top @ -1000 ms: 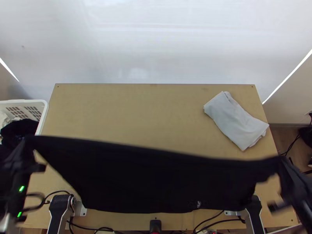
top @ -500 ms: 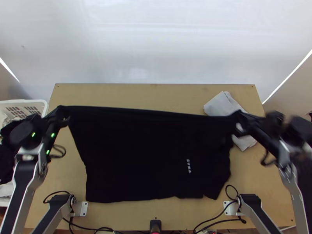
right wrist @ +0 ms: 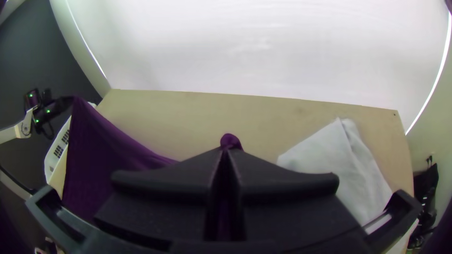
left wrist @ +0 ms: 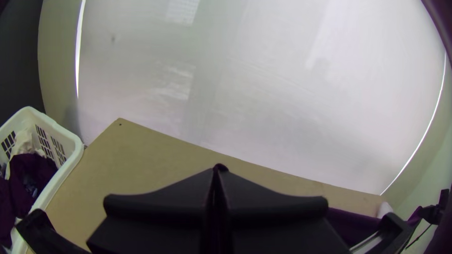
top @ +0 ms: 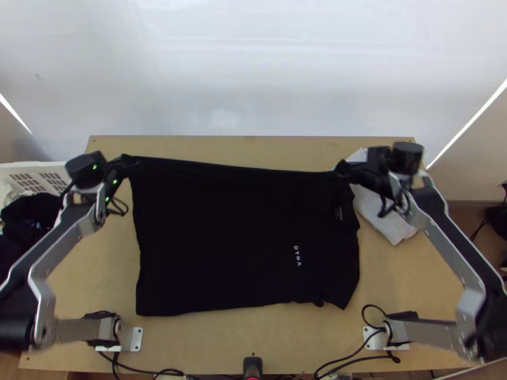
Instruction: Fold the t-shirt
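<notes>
From where I stand, the black t-shirt [top: 241,234] is stretched out over the table [top: 76,272], its neck end toward the right edge and its far side drawn up between the two arms. The left gripper [top: 131,163] has its jaws closed on the far corner nearer the laundry basket [top: 39,166]; the right gripper [top: 344,170] has its jaws closed on the other far corner. Each pinches just a small bit of cloth, so a hard tug outward could pull a corner free and drop that side in a heap. The far side also looks a little slanted; set down like that, the shirt may lie skewed and fold crooked. The right arm hangs over the folded white cloth [top: 388,215], and if it comes down there, it could snag it or land the shirt on top. Ripples by the near sleeve [top: 342,288] might get creased in.
</notes>
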`<control>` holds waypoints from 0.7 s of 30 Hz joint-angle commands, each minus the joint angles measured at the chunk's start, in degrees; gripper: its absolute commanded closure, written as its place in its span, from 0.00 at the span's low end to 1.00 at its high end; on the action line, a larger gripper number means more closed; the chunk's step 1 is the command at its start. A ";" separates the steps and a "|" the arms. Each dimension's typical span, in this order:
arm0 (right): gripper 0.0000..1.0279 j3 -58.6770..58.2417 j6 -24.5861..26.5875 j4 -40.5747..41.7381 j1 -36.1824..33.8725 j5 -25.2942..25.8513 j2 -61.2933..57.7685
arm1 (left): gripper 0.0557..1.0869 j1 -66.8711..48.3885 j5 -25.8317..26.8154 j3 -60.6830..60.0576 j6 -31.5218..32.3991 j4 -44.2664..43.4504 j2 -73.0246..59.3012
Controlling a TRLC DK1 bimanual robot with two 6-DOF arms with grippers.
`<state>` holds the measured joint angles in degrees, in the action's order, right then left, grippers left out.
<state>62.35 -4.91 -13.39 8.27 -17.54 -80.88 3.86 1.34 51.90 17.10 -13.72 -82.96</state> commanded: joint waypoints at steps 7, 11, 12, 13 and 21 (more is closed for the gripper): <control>0.97 12.89 -0.28 2.31 1.22 0.05 -21.77 | 0.97 -0.69 -1.70 16.66 0.04 -2.28 -22.60; 0.97 16.93 -0.45 2.31 1.22 0.14 -26.17 | 0.97 -1.05 -3.10 20.52 0.04 -1.93 -26.64; 0.97 17.90 -0.45 2.31 1.22 0.23 -27.22 | 0.97 -1.05 -3.63 21.58 0.04 -1.58 -27.78; 0.97 18.86 -0.72 2.31 1.13 0.31 -28.19 | 0.97 -1.05 -3.98 22.46 0.04 -1.31 -28.84; 0.97 24.93 -0.81 1.35 0.60 2.07 -33.99 | 0.97 -0.08 -6.18 26.76 -0.05 -0.61 -34.55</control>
<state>82.24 -5.58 -11.51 9.15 -16.58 -109.69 3.31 -3.07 74.72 17.12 -14.74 -112.49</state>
